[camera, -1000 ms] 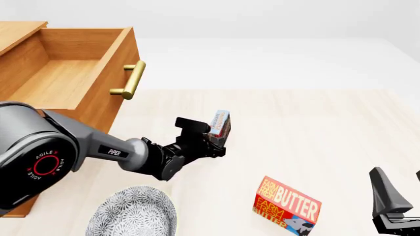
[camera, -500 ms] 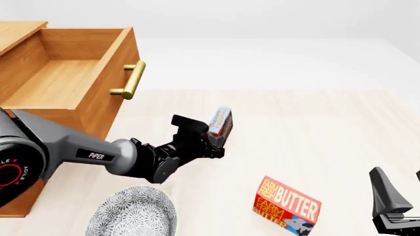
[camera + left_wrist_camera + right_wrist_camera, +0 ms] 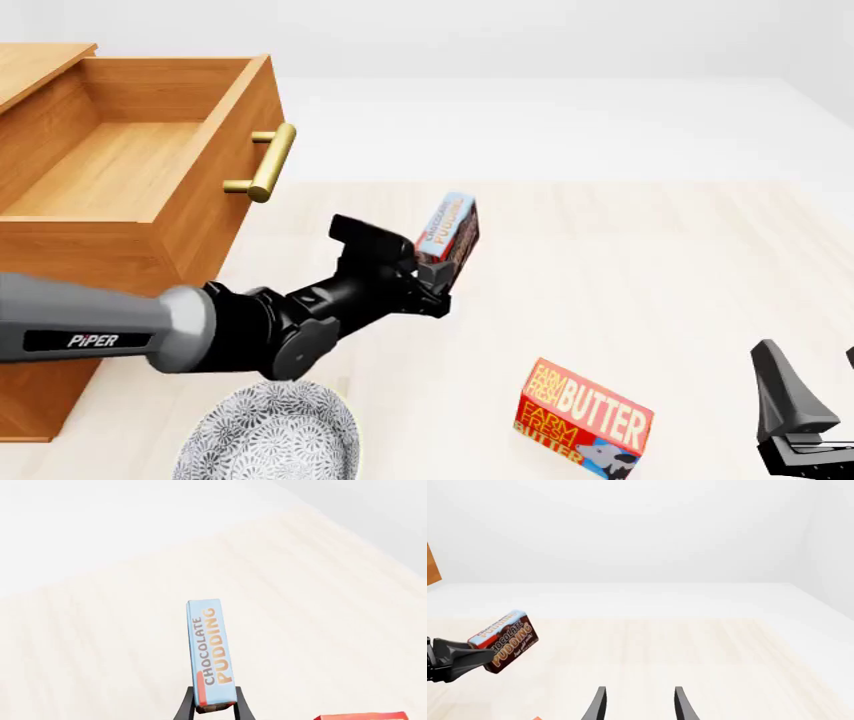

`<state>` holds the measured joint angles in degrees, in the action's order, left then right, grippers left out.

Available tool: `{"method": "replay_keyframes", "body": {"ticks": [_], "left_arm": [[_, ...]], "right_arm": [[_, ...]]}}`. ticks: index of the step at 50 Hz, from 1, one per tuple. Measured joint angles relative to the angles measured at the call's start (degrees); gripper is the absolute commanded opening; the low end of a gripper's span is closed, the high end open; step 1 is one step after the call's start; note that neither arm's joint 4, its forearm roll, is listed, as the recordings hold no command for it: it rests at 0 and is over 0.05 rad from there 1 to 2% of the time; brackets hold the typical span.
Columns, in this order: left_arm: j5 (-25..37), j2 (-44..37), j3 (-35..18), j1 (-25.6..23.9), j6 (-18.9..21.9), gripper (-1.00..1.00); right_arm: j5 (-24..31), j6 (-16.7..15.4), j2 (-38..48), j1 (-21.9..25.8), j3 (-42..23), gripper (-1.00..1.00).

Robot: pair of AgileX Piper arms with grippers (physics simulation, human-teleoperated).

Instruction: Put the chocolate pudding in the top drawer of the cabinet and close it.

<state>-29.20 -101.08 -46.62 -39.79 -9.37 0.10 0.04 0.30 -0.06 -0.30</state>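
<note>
One pudding [image 3: 449, 230] pinched in our left fingers [image 3: 430, 270].
We hold it above the counter [image 3: 641, 260]; right fingers [image 3: 639, 705] spread.

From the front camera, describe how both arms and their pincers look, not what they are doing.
The left arm is a smooth grey tube with white "PIPER" lettering, running into a black, blocky wrist. Its left pincer is black with thin, angular fingers. Of the right arm only the right pincer shows at the picture's edge: black, with a tapered wedge-shaped finger. No cables show.
</note>
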Motion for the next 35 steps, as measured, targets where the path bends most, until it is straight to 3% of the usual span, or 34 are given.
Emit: {"method": "replay_keyframes", "body": {"ticks": [35], "left_arm": [[10.2,17.6,2.1,-0.4,5.7,-1.00]], "right_arm": [[0.0,0.0,0.0,0.0,0.0,1.00]]}}
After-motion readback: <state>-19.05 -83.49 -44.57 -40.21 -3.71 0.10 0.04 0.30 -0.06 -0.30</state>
